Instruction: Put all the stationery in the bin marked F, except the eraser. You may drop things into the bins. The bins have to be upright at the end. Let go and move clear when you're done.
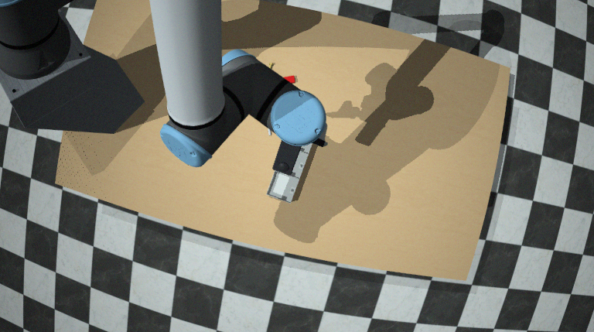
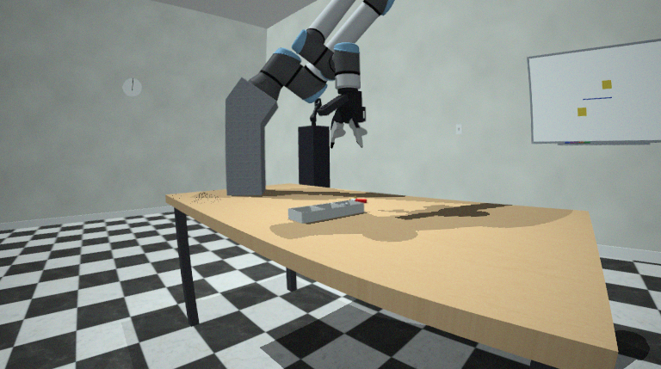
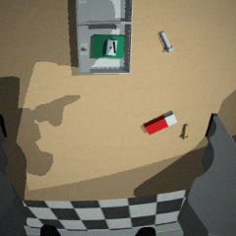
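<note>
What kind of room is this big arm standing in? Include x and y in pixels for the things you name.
Probably a classroom, office or training lab: there's a white wall-mounted whiteboard (image 2: pixel 555 97) with yellow notes, a round pale wall clock (image 2: pixel 132 87), and a black-and-white checkered floor (image 1: pixel 254 310) (image 2: pixel 97 267) (image 3: pixel 104 206).

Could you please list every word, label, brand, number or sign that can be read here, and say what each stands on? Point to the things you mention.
No text can be read with certainty.
White piece on the green patch (image 3: pixel 99 46) in the grey open bins (image 1: pixel 291 193) (image 2: pixel 327 215) (image 3: pixel 130 34): black mark, too small to read.
Letter F: not legible on any bin.
White wall whiteboard (image 2: pixel 551 101): a blue line, no words.
Round pale wall clock (image 2: pixel 126 89): no legible numerals.
</note>
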